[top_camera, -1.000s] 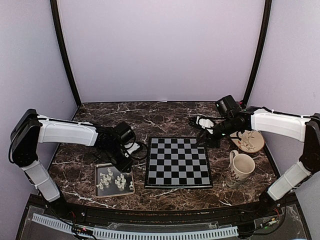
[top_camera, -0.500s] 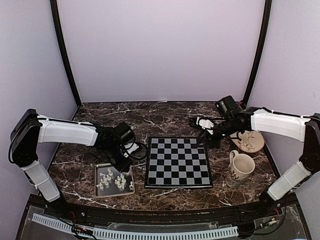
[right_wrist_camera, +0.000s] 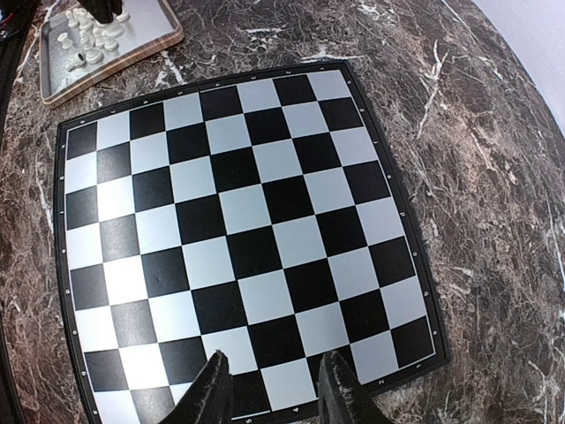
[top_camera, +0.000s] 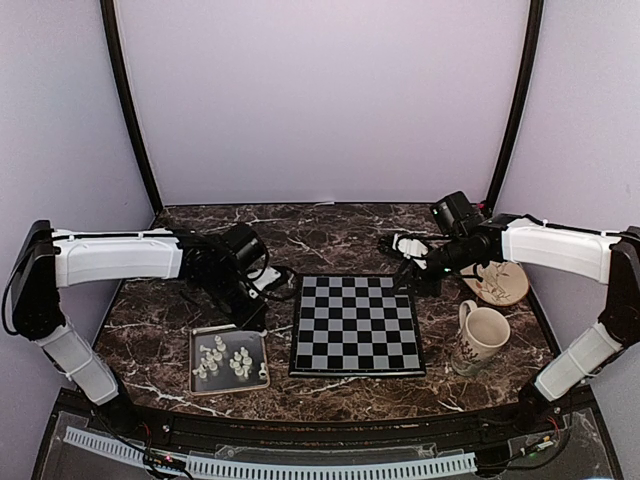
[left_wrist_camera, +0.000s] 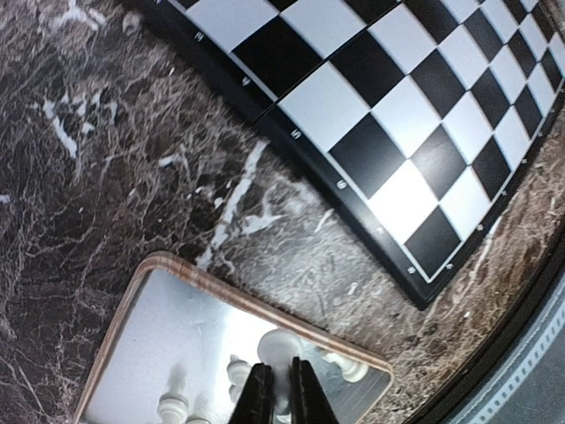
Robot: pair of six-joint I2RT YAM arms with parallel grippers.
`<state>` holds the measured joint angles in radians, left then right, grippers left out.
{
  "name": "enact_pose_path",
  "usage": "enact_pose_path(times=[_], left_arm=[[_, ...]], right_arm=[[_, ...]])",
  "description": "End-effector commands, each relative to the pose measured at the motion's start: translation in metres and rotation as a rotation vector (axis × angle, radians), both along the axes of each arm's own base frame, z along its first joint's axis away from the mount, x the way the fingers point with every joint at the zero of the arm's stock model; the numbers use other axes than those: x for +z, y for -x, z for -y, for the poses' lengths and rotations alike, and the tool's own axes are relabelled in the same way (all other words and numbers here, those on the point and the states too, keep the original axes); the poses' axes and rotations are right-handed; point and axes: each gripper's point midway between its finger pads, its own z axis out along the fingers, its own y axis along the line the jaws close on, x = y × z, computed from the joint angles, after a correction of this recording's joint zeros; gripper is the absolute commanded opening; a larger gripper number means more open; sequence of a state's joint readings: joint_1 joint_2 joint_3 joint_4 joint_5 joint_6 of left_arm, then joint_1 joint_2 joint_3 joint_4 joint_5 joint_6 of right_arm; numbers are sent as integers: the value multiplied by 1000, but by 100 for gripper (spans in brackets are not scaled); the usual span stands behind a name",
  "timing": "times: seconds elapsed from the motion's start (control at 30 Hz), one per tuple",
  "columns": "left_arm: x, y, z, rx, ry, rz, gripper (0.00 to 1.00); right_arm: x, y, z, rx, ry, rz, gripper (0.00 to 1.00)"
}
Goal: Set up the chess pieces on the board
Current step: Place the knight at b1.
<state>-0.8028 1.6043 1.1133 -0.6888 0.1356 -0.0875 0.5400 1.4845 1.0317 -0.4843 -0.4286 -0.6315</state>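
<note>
1. Step in hand, by my reading: carry the first piece from tray to board. The board (top_camera: 357, 325) is bare, with nothing on any square.
2. The chess pieces (top_camera: 226, 361) stand clustered in a metal tray (top_camera: 193, 345). It sits just left of the board, not touching it, with a strip of marble table (top_camera: 150, 320) between them.
3. Left gripper (left_wrist_camera: 281, 369): fingers narrow, almost together. One piece (left_wrist_camera: 276, 341) shows at the tips and looks larger than those in the tray beneath. I judge it pinched and clear of the tray, though the contact itself is hidden.
4. Left arm pose: it reaches in from the left with the forearm roughly level and the wrist bent down. The gripper is over the tray's far edge, near the board's left side.
5. Doing it well:
   - Carry the piece upright and move right at this height.
   - Pick an edge-row square and lower until the base sits flat at its centre.
   - Part the fingers only slightly, then lift straight up. So small a piece is likely to tip.
6. Right gripper (right_wrist_camera: 275, 389): fingers partly open with nothing between them, hovering at the board's far-right corner. The arm comes in from the right, above the mug (top_camera: 482, 335). It looks safest kept off the left arm's lane.
</note>
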Motion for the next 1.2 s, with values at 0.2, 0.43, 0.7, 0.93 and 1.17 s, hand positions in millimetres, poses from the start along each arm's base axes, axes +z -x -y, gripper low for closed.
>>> enact_pose_path(times=[0.2, 0.43, 0.7, 0.93, 1.17], left_arm=[[50, 8, 62, -203, 204, 84, 0], [42, 20, 93, -328, 110, 127, 0], [25, 37, 113, -436, 5, 124, 0], [0, 49, 113, -489, -97, 66, 0], [-6, 50, 114, -498, -122, 67, 0]], right_arm=[[6, -7, 3, -19, -22, 39, 34], [6, -12, 7, -49, -22, 45, 34], [9, -16, 11, -67, -34, 44, 33], [12, -16, 12, -65, -42, 46, 34], [10, -16, 12, -64, -35, 44, 34]])
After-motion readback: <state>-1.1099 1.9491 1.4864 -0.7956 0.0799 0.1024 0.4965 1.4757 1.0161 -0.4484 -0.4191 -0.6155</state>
